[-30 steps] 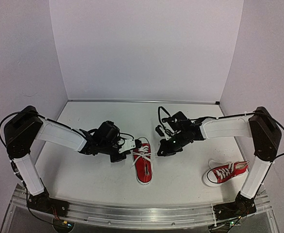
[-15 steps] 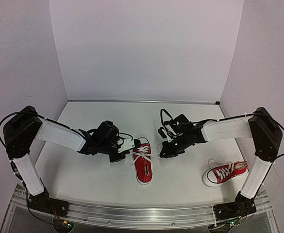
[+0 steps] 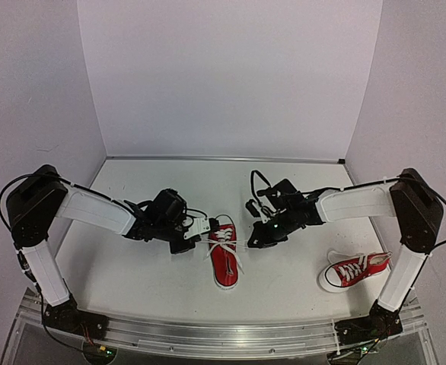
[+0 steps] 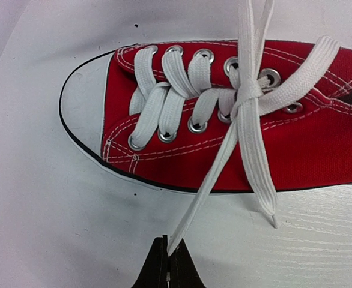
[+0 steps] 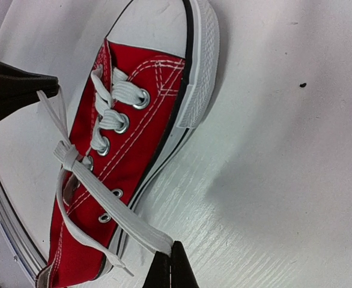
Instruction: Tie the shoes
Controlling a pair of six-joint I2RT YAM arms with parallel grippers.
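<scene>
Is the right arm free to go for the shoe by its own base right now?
Probably not yet: the right gripper is shut on a lace of the centre shoe. The other shoe lies unobstructed beside that arm's base.

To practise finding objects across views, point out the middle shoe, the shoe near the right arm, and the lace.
middle shoe (image 3: 224,256), top view, on its laced upper.
shoe near the right arm (image 3: 352,270), top view, on its laces.
lace (image 4: 248,96), left wrist view, where its ends cross.
</scene>
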